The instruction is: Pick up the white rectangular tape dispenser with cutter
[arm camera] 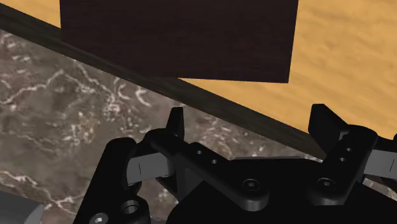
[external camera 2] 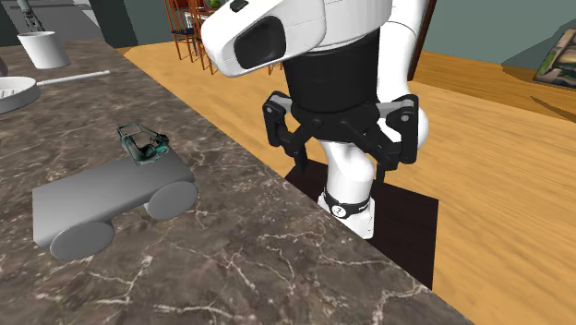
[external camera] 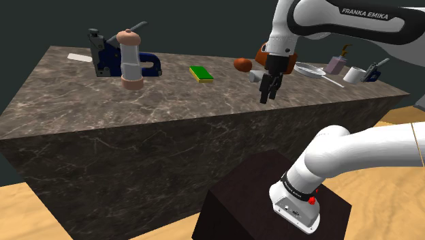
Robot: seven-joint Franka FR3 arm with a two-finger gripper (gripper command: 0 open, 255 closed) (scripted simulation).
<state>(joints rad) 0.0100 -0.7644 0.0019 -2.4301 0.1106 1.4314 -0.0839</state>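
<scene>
A dark marbled counter (external camera: 136, 129) stands on a wooden floor (external camera 2: 498, 185). In the shoulder view the white arm (external camera: 354, 146) rises from its dark stand (external camera: 252, 198) at the lower right, arches over the top right of the frame and turns its hand downward above the counter's near edge. The black gripper (external camera: 268, 92) hangs right of centre, fingers spread wide apart, with nothing between them. The tape dispenser (external camera: 254, 76) shows as a small pale block on the counter just behind it. In the second exterior view the gripper (external camera 2: 340, 138) hangs at centre and the dispenser (external camera 2: 102, 208), drawn grey, lies at middle left, apart from it, with a small green cutter (external camera 2: 143, 145) at its upper edge.
</scene>
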